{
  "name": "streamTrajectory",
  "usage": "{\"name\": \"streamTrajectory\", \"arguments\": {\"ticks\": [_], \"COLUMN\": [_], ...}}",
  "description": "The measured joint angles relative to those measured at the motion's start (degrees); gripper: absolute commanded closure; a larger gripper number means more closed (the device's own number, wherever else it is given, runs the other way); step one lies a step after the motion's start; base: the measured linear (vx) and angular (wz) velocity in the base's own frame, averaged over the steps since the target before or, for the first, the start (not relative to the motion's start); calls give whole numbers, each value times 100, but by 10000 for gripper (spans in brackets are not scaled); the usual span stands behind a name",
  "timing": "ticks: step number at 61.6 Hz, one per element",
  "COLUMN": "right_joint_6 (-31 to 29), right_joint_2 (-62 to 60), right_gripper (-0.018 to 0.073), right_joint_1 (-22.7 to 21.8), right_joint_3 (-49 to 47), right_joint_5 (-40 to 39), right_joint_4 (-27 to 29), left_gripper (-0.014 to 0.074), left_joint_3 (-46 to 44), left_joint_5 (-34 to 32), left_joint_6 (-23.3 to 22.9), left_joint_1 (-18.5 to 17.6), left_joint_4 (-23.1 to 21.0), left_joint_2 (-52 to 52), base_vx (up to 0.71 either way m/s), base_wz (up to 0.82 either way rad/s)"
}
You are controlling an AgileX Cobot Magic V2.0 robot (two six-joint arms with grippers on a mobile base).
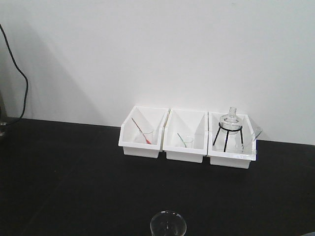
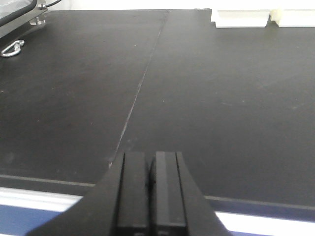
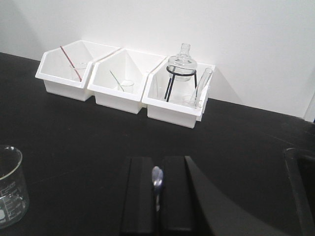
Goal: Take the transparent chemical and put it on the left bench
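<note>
Clenched shut, my left gripper (image 2: 151, 164) hangs over the black bench (image 2: 221, 98); my right gripper (image 3: 156, 172) is clenched too. Just to its left stands a clear beaker (image 3: 9, 189). Against the wall, the rightmost white bin (image 3: 172, 113) holds a flask (image 3: 182, 63) and a clear tube (image 3: 203, 83).

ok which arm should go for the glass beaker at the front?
Right, likely. The glass beaker sits close to the right gripper, just to its left in that wrist view; the left gripper faces only bare bench and distant white bins. Both look shut.
</note>
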Motion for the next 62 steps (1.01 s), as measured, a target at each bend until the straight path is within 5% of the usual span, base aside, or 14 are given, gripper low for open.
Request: {"name": "streamTrajectory", "arguments": {"ticks": [18,33,62], "right_joint_6": [0,34,-154], "right_joint_2": [6,698,3731], "right_gripper": [564,562,562], "right_joint_1": [0,53,2396], "right_joint_3": [0,-46,-1968], "right_joint_5": [-51,-1283,-1582], "right_joint_4": [26,26,-28], "left_gripper": [600,600,600], "left_joint_3": [0,0,0], "left_joint_5": [0,0,0], "left_joint_6": [0,0,0], "left_joint_1": [0,0,0], "left_joint_4": [0,0,0], "left_joint_2": [0,0,0], "base_vx": [4,0,0], "base_wz": [1,0,0]}}
